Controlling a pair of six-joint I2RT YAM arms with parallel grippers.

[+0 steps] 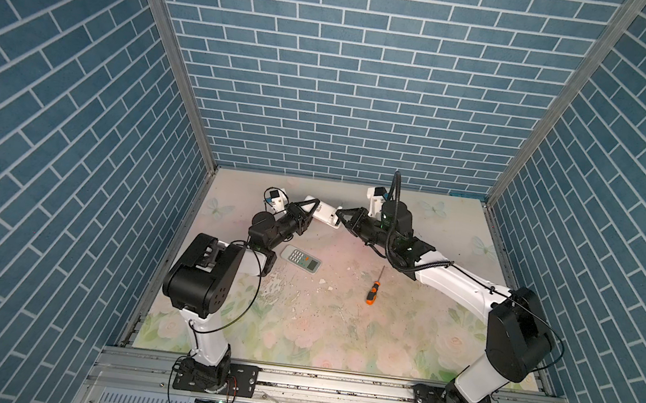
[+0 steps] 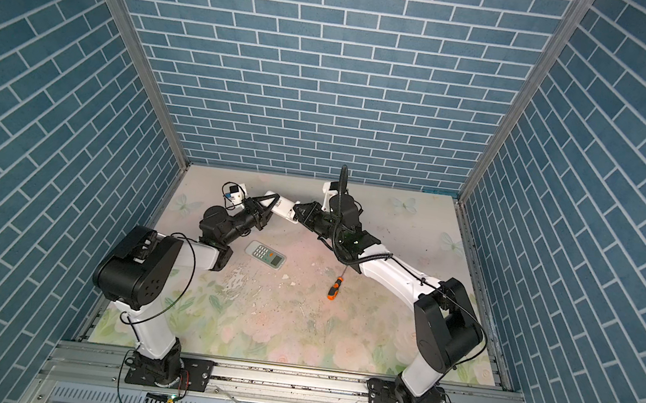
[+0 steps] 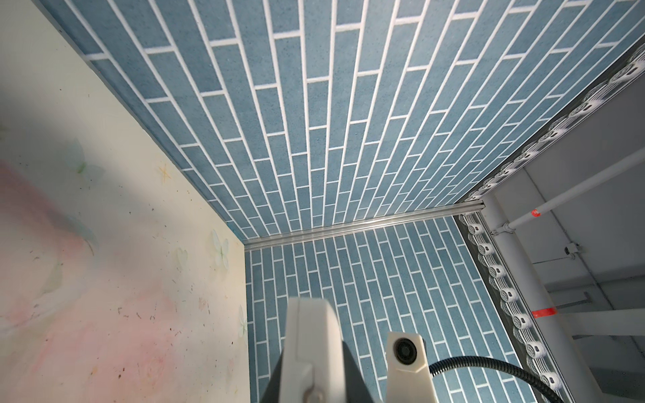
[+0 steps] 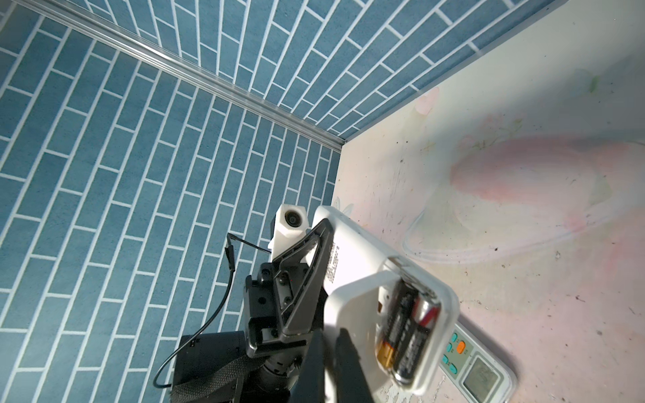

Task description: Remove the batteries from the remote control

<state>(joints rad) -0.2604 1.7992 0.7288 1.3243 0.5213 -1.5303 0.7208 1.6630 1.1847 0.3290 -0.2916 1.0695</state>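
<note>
Batteries [image 4: 406, 335]: riding in the held remote [image 1: 326, 214], up off the table [image 1: 340, 317] near the back. Clamping one end of that remote tightly in the left gripper [image 1: 312, 207]. Holding the right gripper [image 1: 339, 215] at the opposite end, jaws almost together; pinching anything or not, impossible to tell. Probably risking a twist out of that single clamp while prying, or tipping the batteries loose and sending them rolling toward the second remote [image 1: 300, 259] and screwdriver [image 1: 373, 290]. Carrying, in the open compartment [image 4: 448, 314], just two side by side; no others showing.
</note>
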